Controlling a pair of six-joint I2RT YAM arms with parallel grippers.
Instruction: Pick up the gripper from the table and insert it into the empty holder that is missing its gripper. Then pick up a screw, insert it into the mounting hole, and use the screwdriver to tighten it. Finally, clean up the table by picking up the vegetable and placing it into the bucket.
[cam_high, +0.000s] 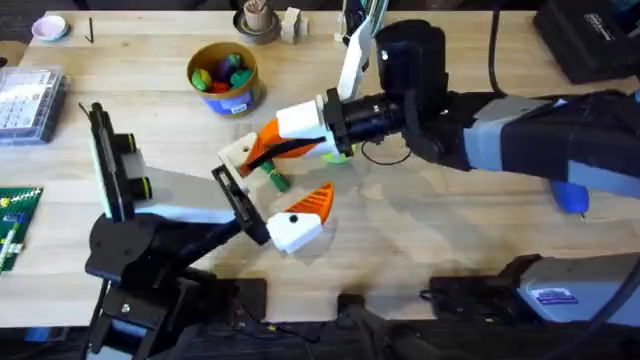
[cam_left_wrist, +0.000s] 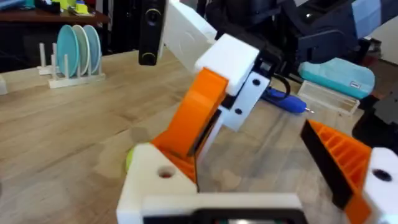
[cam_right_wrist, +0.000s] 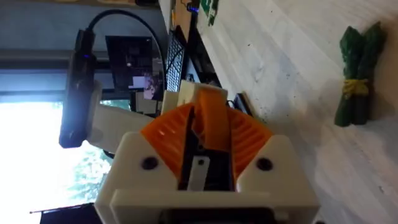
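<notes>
Pinches the wedge (cam_right_wrist: 208, 118) between the orange ribbed pads of the right gripper (cam_high: 262, 148), closed firmly on it. Sets the wedge's lower end against the holder (cam_left_wrist: 155, 180), the bare white finger of the left gripper (cam_left_wrist: 249, 162). Spreads that left gripper wide, with its orange-padded finger (cam_left_wrist: 345, 155) well apart on the other side.

Leaves the vegetable (cam_high: 274, 180), an asparagus bundle, flat on the table (cam_high: 450, 240) just beneath the right gripper and near the left fingers. Puts a lime-green disc (cam_high: 342, 155) close beside the right wrist. Offers open bare wood to the right of the left gripper, out toward the table's near edge.

Carries colourful toy food in the bucket (cam_high: 255, 68), upright just beyond the right gripper. Places the screwdriver (cam_high: 570, 197) well behind that gripper, beside its forearm.
</notes>
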